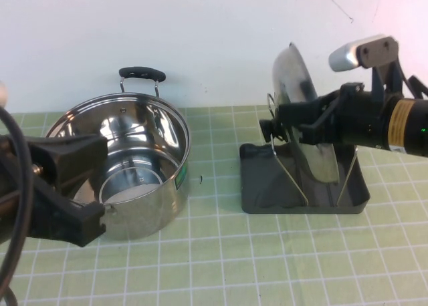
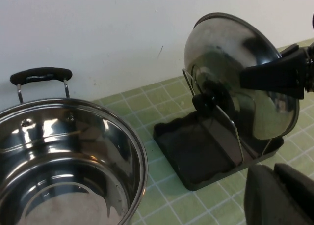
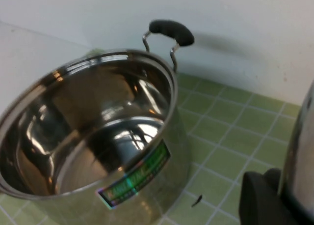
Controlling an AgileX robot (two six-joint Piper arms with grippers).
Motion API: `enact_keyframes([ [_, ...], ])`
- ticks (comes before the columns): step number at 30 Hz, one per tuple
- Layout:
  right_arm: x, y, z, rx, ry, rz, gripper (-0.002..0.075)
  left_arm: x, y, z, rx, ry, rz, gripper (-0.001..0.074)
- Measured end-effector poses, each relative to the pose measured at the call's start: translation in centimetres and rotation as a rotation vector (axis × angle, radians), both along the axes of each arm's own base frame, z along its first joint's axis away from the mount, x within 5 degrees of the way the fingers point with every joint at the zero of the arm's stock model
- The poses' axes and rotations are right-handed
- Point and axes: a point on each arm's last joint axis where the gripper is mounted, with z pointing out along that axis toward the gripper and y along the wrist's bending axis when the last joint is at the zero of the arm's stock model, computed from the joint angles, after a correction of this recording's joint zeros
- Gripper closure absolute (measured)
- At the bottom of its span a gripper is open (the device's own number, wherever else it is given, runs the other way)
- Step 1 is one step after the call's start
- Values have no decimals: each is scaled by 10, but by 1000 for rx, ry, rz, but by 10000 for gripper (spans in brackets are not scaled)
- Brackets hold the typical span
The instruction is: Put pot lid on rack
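High view: the pot lid (image 1: 299, 99) is stood on edge in the rack (image 1: 264, 186), between the wire loops, knob side turned toward the pot (image 1: 127, 162). The right gripper (image 1: 302, 117) is closed on the lid; only release is left.

Left wrist view: the lid's flat plane is held near upright. The left gripper (image 1: 90, 179) is parked beside the pot; its finger state cannot be told.

Right wrist view: the pot is seen uncovered.

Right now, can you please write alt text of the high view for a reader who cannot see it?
The right gripper holds the pot lid upright in the rack, between its wire loops. The open steel pot stands to the left on a green gridded mat, with the left gripper beside it.
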Motion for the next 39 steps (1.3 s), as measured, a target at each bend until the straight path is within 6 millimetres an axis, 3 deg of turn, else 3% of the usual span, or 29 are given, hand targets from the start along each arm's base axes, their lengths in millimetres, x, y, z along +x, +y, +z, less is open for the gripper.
enact_keyframes([
  [8,5,-1,-8,-15,60,-37,617,-1,-1,-1,-11,14,-7,734],
  [10,7,-6,-10,-37,72,-52,541,-1,-1,-1,-10,15,-11,734],
  [15,12,-20,-12,-44,97,-93,258,-1,0,-3,24,25,-10,734],
  [19,9,-32,4,-40,54,-109,190,0,3,-6,106,6,3,734],
  [23,-6,-46,40,-53,-67,-115,183,3,11,-7,229,-28,53,734],
  [26,-26,-55,71,-120,-199,-93,214,6,23,-10,334,-26,149,734],
  [27,-35,-57,82,-149,-249,-76,257,7,28,-11,366,-10,199,734],
  [33,-94,-61,137,-159,-477,23,633,0,61,-22,513,178,494,734],
  [39,-137,-63,162,-145,-608,114,716,-11,65,-27,451,276,498,734],
])
